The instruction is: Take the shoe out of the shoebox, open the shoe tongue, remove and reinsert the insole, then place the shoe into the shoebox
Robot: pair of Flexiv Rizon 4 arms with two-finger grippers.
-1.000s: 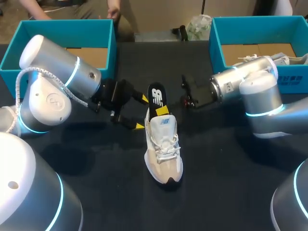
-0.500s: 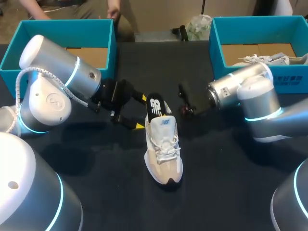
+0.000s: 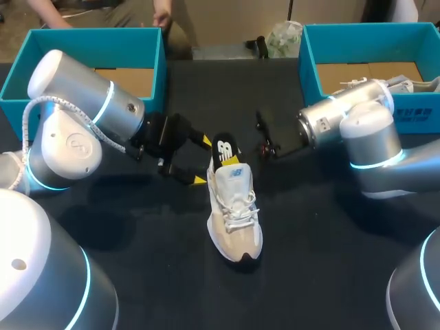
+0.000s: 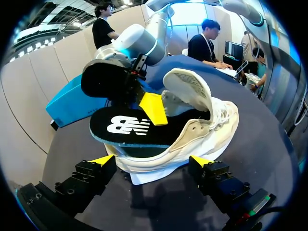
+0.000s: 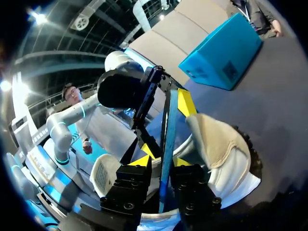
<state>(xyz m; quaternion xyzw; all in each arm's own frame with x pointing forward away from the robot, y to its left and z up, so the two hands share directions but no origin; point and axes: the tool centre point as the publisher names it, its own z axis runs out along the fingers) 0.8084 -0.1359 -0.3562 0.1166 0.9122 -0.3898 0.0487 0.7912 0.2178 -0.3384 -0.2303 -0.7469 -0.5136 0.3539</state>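
Shoeboxes number two, both teal: the left shoebox (image 3: 96,33) at the table's far left corner and the right shoebox (image 3: 364,27) at the far right. Shoes also number two, with one insole and two grippers. The left shoebox shows only its cardboard floor; the right shoebox holds a second shoe (image 3: 412,85), partly hidden behind my right arm. The pale shoe (image 3: 234,220) lies on the dark table (image 3: 330,261) near the middle, well apart from both boxes, toe towards the near edge. Its tongue (image 4: 188,89) stands lifted, and the black insole (image 3: 223,149) sticks out of the heel opening, slanting upward. The right gripper (image 3: 233,159) is clamped on the insole, whose thin edge runs between its yellow tips in the right wrist view. The left gripper (image 3: 202,161) is spread wide just beside the heel, gripping nothing. Dark table surface shows on both sides of the toe, out to the near edge.
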